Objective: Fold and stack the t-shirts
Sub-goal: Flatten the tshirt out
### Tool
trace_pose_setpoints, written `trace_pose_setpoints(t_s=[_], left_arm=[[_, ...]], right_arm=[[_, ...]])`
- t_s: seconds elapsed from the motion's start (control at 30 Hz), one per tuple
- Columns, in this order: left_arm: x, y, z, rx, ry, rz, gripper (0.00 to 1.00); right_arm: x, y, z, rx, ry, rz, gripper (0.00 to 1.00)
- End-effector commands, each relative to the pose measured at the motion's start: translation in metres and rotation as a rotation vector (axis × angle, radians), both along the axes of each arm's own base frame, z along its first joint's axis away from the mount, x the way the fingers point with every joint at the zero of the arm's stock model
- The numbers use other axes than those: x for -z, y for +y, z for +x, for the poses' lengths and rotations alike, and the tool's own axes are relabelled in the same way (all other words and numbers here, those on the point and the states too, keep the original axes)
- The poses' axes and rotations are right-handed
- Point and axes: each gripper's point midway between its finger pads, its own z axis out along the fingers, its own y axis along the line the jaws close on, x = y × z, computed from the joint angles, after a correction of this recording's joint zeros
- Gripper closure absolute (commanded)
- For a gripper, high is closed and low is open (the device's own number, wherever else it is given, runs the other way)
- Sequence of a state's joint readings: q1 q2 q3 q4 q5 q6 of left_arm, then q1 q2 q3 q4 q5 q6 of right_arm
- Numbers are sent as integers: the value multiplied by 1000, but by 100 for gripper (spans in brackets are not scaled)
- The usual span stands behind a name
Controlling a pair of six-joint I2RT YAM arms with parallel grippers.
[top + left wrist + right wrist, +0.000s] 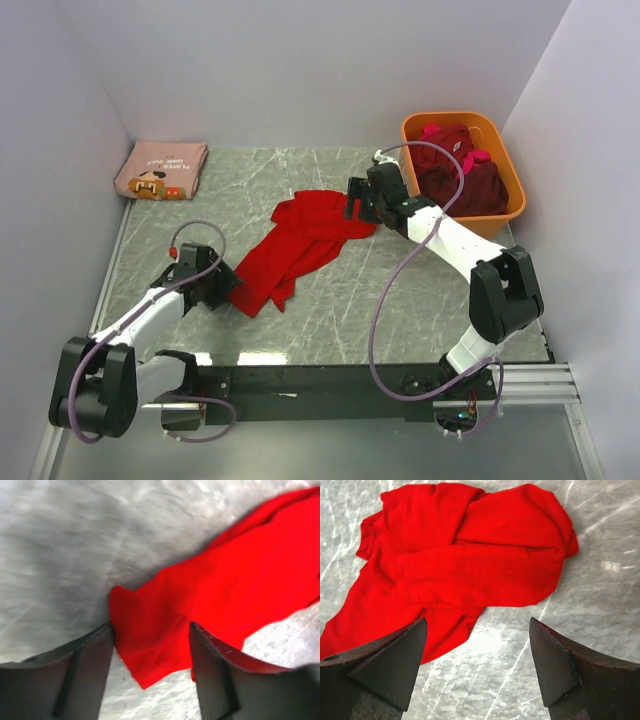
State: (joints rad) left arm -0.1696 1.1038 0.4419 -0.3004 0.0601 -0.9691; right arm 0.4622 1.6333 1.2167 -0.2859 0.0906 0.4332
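A bright red t-shirt lies crumpled across the middle of the table, running from near the tub down to the left. My left gripper is open at its lower left corner; in the left wrist view that corner lies between the two fingers. My right gripper is open at the shirt's upper right end; in the right wrist view the red shirt lies just ahead of the spread fingers. Dark maroon t-shirts with pink trim fill the orange tub. A folded dusty-pink t-shirt with cartoon print lies at the back left.
The orange plastic tub stands at the back right against the wall. White walls close in the table on the left, back and right. A black rail with the arm bases runs along the near edge.
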Motion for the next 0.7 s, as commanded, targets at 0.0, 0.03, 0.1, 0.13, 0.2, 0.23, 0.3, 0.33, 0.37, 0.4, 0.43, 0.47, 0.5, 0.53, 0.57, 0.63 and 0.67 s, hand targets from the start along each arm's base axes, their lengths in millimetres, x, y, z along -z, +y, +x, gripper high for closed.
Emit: trace_pose_setpoints(t_s=[0.0,0.03,0.1,0.13,0.2,0.23,0.3,0.33,0.37,0.4,0.43,0.47,0.5,0.53,0.57,0.63,0.67], left_arm=[[17,-18,-14,60,59,-40,44],[20,-20,-15,72,65,-43,52],[24,-18,-17,66,91,-29,99],[20,-17,-15,58,88,-20,99],[17,-7,-14,28,88,25,99],[6,-5,-8,14,52,35,99],[-2,5,-7,-23,40,79,99],[-15,9,0,-43,2,93,99],[-20,13,2,-63,-7,109,99],[-22,23,0,-94,3,157,99],[-33,26,7,-107,-24,166,99],[-36,29,9,-115,-27,182,99],[-40,31,11,-121,-35,192,99],[-45,33,15,-125,-43,201,99],[-48,35,17,-130,-45,204,99],[-51,35,21,-135,-50,205,99],[-52,36,23,-142,-52,203,99]], right_arm=[[-8,-12,1,51,-31,-24,12],[-7,-13,1,55,-31,-26,12],[-3,-15,-2,63,-20,-32,12],[-1,-16,-3,69,-13,-34,12],[3,-20,-5,80,-1,-46,13],[5,-21,-7,82,6,-52,13],[12,-24,-10,89,22,-65,14],[17,-25,-12,87,33,-70,15],[18,-24,-13,85,37,-73,15],[21,-24,-12,84,40,-73,16],[23,-25,-11,91,43,-80,16],[26,-25,-8,96,53,-91,17],[27,-25,-5,102,50,-100,18],[36,-24,-2,97,68,-114,19],[33,-22,2,94,71,-114,21],[42,-18,8,104,98,-120,22],[47,-21,7,115,114,-131,23]])
